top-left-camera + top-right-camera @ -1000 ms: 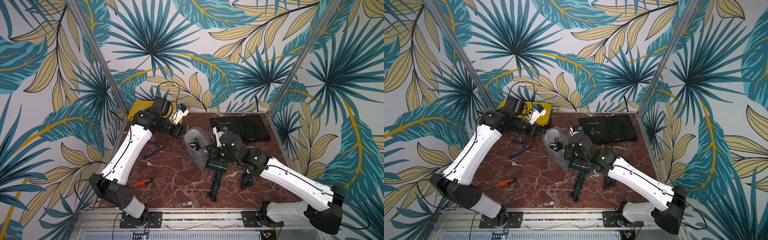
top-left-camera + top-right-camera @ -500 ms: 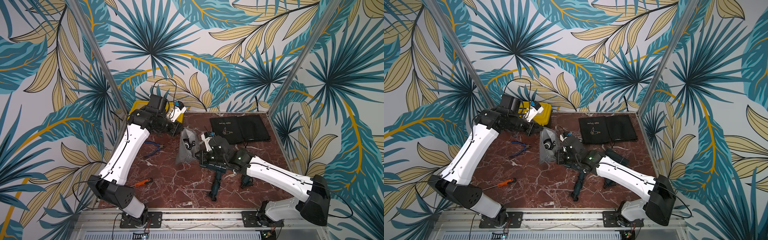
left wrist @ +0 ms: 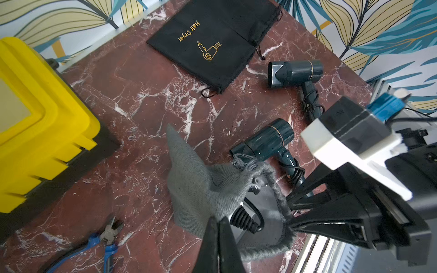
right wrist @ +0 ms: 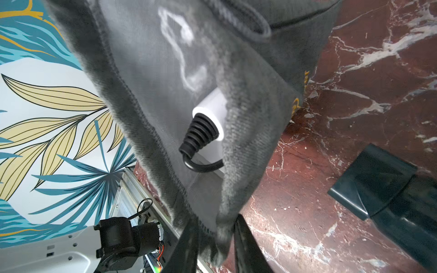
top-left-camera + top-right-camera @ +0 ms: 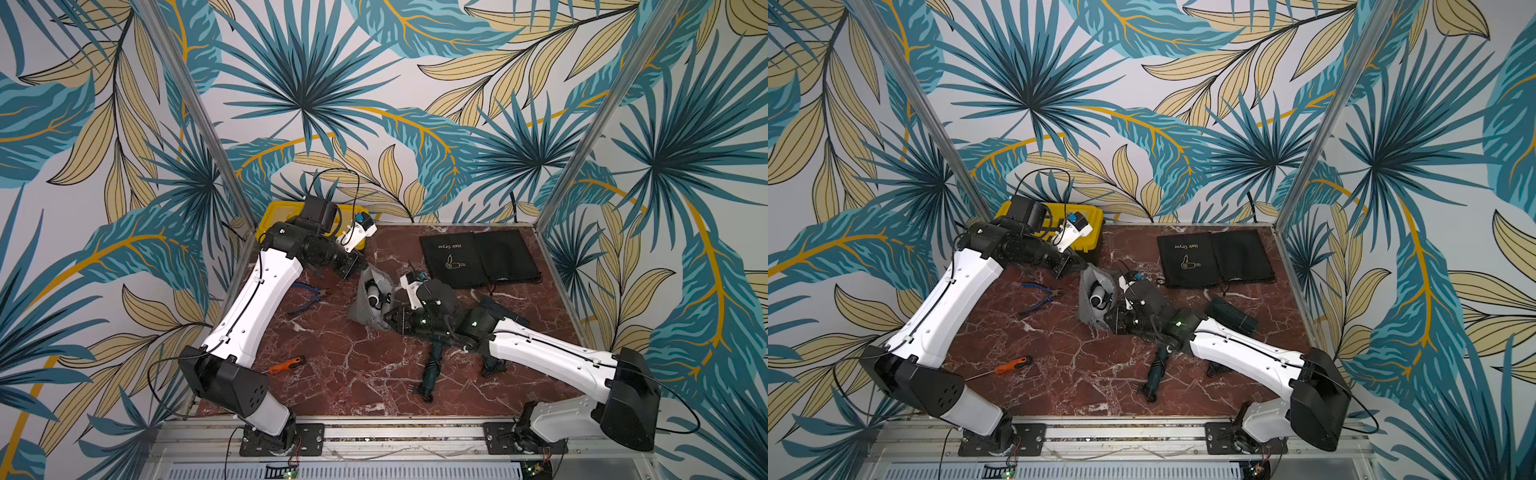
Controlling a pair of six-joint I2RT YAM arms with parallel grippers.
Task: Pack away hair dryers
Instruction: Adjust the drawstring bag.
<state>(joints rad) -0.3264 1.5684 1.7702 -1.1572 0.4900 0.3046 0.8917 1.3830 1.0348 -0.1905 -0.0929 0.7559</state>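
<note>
Pinching one grey pouch (image 3: 196, 179), one white dryer (image 4: 212, 108) inside, in clenched left gripper (image 3: 218, 224); right gripper (image 4: 215, 219) parted; two teal dryers (image 3: 295, 72) (image 3: 267, 141), two black pouches (image 5: 451, 259) (image 5: 505, 257).

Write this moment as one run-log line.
left hand: shut on grey fabric pouch | right hand: jaws apart at pouch rim | white plastic hair dryer: inside pouch

Blue pliers (image 5: 309, 297) lie on the red marble table (image 5: 353, 374) with their handles spread. An orange screwdriver (image 5: 286, 365) lies well apart from them, nearer the front rail (image 5: 415, 432) (its handle is tipped in black). A yellow case (image 3: 35, 106) sits in the far left corner, against leaf-patterned wallpaper (image 5: 291, 83).
</note>
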